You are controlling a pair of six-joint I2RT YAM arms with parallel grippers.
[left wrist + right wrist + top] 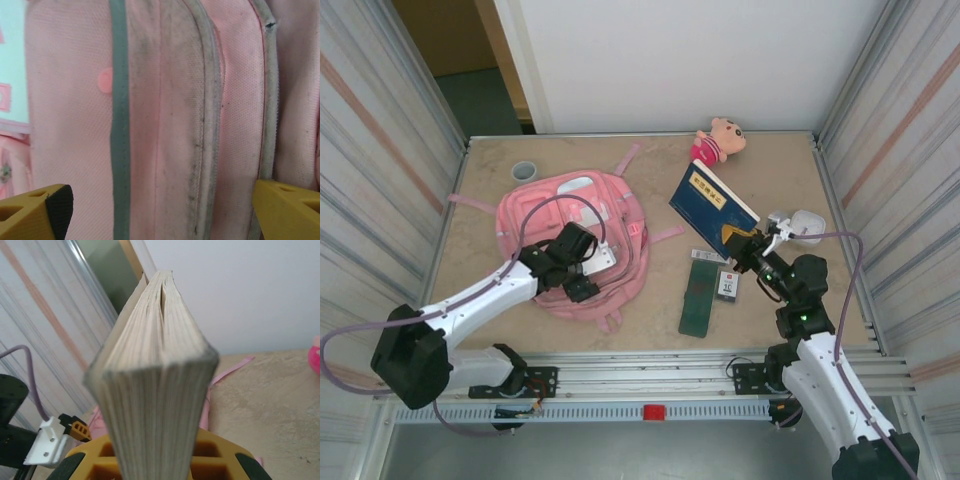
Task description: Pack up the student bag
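Observation:
The student bag (535,215), a large pink backpack with white-trimmed zippers, lies flat on the left half of the table. My left gripper (588,270) hovers over its right side with the jaws wide open. In the left wrist view the yellow fingers (35,212) stand far apart over the bag's pink fabric (165,125) and grey-trimmed seams, and hold nothing. My right gripper (742,247) is shut on a thick blue-covered book (712,205) and holds it tilted above the table to the right of the bag. The book's page edges (155,380) rise between the yellow jaws of that gripper (156,467).
A pink plush doll (718,140) sits at the back wall. A grey cup stands at the back left. A flat green case (700,297) and a small white card (728,284) lie in front of the book. A white object (803,225) lies near the right wall.

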